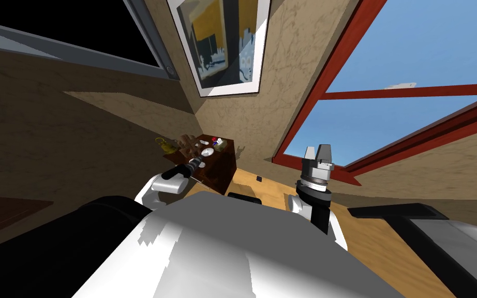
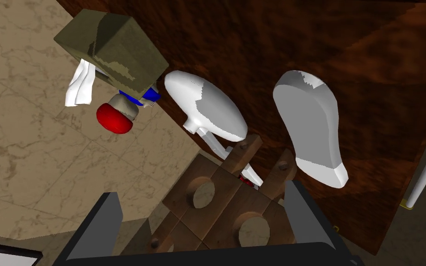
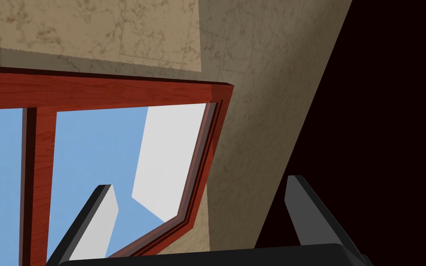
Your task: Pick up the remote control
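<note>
A dark wooden side table (image 1: 223,168) stands in the corner ahead. On its top (image 2: 355,51) lies a flat white and grey oblong piece (image 2: 311,127) that looks like the remote control, just beyond my left gripper's fingertip (image 2: 300,203). Beside it rests a white spoon-shaped thing (image 2: 205,106) with a thin handle. My left gripper (image 2: 203,219) hovers open over the table's edge (image 1: 197,161), and a brown wooden block with round holes (image 2: 221,203) shows between its fingers. My right gripper (image 1: 318,152) is raised near the window, open and empty (image 3: 203,214).
An olive box with white tissue (image 2: 112,48) and a red and blue item (image 2: 115,117) sit at the table's far side. A yellow object (image 1: 164,145) stands left of the table. A red-framed window (image 1: 336,93) and a framed picture (image 1: 222,41) line the walls.
</note>
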{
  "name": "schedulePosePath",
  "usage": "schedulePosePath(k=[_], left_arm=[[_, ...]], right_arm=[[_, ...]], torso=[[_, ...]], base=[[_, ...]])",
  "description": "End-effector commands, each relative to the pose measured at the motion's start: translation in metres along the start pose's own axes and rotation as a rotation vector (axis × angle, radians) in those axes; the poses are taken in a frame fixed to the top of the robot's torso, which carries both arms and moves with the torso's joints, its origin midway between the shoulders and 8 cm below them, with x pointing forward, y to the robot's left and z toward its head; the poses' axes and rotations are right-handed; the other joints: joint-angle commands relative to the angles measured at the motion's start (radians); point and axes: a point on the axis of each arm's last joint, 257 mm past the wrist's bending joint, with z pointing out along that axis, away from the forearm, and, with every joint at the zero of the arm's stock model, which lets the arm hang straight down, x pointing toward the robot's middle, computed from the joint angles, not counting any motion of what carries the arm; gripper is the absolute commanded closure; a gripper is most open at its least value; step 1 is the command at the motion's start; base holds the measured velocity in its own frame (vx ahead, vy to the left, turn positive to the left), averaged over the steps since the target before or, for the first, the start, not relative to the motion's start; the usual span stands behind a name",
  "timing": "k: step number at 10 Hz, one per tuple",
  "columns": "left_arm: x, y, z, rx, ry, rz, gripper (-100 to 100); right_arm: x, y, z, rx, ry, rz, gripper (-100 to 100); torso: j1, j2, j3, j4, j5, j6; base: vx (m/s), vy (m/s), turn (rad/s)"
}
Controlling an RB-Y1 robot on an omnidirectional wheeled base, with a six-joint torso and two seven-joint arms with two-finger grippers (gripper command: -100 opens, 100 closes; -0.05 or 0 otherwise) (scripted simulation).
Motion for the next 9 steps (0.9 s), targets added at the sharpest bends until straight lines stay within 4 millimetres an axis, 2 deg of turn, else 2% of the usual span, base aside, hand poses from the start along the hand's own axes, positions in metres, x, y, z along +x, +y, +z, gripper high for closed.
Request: schedulePosePath(k=[1, 6, 9], left_arm=[[-0.006, 0.01, 0.0, -0.043, 0.003, 0.007, -100], [-0.007, 0.036, -0.001, -0.141, 0.025, 0.01, -100], [-0.018, 0.057, -0.002, -0.226, 0.037, 0.006, -100]], right_arm=[[0.0, 0.0, 0.0, 0.0, 0.0, 0.0, 0], [0.0, 0.0, 0.0, 0.0, 0.0, 0.0, 0], [0.0, 0.0, 0.0, 0.0, 0.0, 0.0, 0]], torso=[[0.0, 0.0, 0.0, 0.0, 0.0, 0.0], [0.001, -0.002, -0.001, 0.0, 0.0, 0.0], [0.001, -0.001, -0.001, 0.0, 0.0, 0.0]], base=[[0.037, 0.01, -0.013], [0.04, 0.015, -0.007], [0.054, 0.025, -0.015]])
